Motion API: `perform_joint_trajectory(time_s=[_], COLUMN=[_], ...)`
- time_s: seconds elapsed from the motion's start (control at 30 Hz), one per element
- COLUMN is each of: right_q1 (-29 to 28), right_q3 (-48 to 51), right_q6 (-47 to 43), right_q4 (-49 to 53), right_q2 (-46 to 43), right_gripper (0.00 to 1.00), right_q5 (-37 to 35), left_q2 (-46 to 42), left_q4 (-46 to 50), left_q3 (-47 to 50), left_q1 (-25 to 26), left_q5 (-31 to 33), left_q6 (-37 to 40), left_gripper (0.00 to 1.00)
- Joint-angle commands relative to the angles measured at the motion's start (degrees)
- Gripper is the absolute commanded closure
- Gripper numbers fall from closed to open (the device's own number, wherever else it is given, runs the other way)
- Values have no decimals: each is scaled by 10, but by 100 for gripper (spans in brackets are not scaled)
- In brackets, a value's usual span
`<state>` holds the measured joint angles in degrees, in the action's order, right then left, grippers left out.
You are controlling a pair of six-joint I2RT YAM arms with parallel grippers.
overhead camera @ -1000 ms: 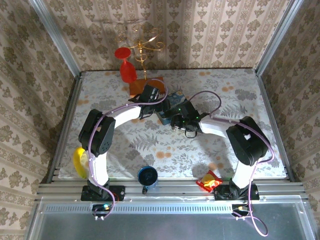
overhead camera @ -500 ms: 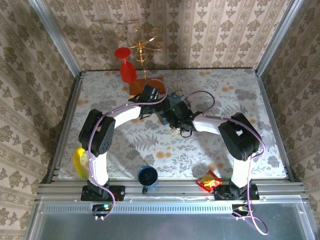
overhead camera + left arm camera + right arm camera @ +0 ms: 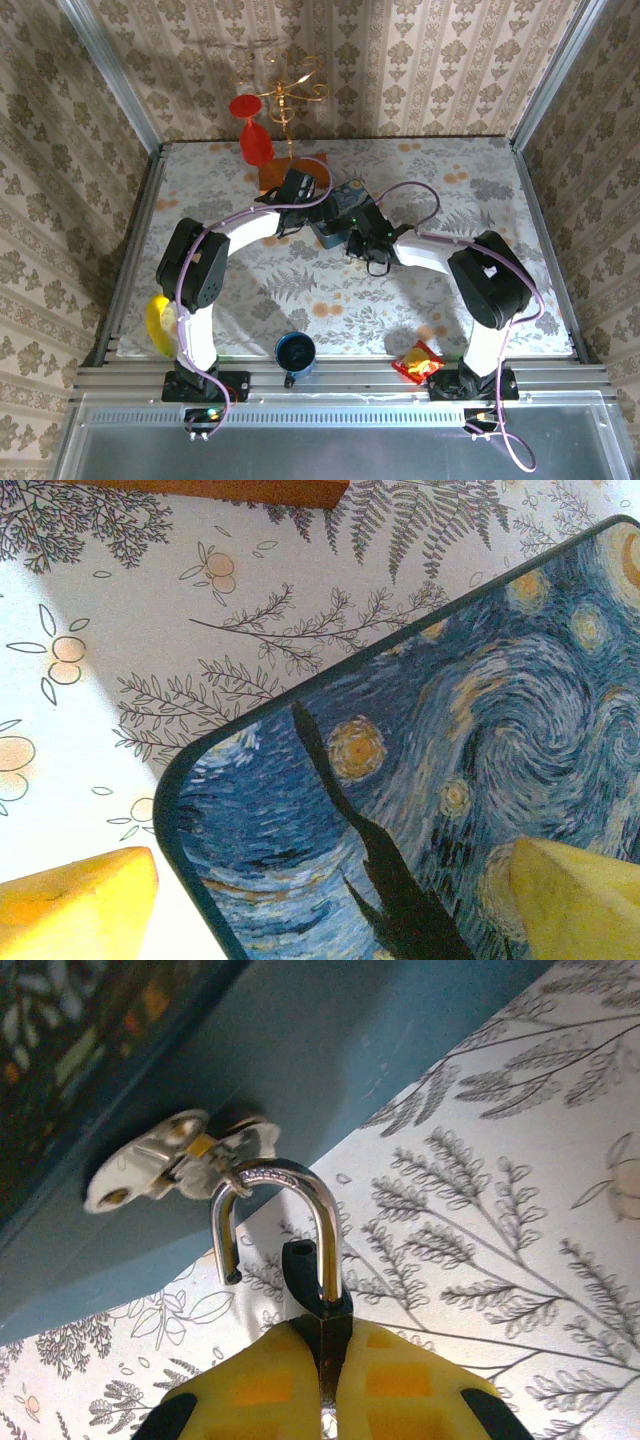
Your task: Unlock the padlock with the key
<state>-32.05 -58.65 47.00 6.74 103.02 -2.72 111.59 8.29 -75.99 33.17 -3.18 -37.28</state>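
Observation:
The padlock [image 3: 300, 1272] is a small black body with a silver shackle [image 3: 327, 1222]. The shackle is sprung open, its free end hanging loose, and it is hooked through the silvery hasp [image 3: 175, 1160] on the side of the blue starry-night tin [image 3: 300, 1050]. My right gripper [image 3: 325, 1335] is shut on the padlock's body, just in front of the tin [image 3: 348, 195]. My left gripper [image 3: 330, 910] is open over a corner of the tin lid [image 3: 450, 760], one yellow fingertip [image 3: 80, 905] beside the tin, the other above the lid. The key is hidden.
An orange block [image 3: 275, 175], a red goblet [image 3: 255, 140] and a gold wire stand [image 3: 285, 90] are behind the tin. A blue cup [image 3: 295, 352], a red snack packet [image 3: 420, 362] and a yellow object [image 3: 158, 325] lie along the near edge.
The right arm's elbow swung left half a second ago and has swung back right; its gripper stayed at the tin's front. The left arm has not moved.

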Motion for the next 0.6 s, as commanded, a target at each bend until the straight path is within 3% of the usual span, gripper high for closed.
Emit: perform_joint_trajectory(time_s=[0.0,0.57], right_q1=[13,57], right_q3=[26,98], right_q6=[-2,19], right_q4=[-7,-174], right_q2=[-21,-34], right_gripper=[100,100], right_q5=[16,112], left_q2=[9,10], left_q4=[72,76], left_q3=[22,29], left_q1=[-12,-14], left_q5=[28,33], left_q6=[5,5], left_gripper=[11,28])
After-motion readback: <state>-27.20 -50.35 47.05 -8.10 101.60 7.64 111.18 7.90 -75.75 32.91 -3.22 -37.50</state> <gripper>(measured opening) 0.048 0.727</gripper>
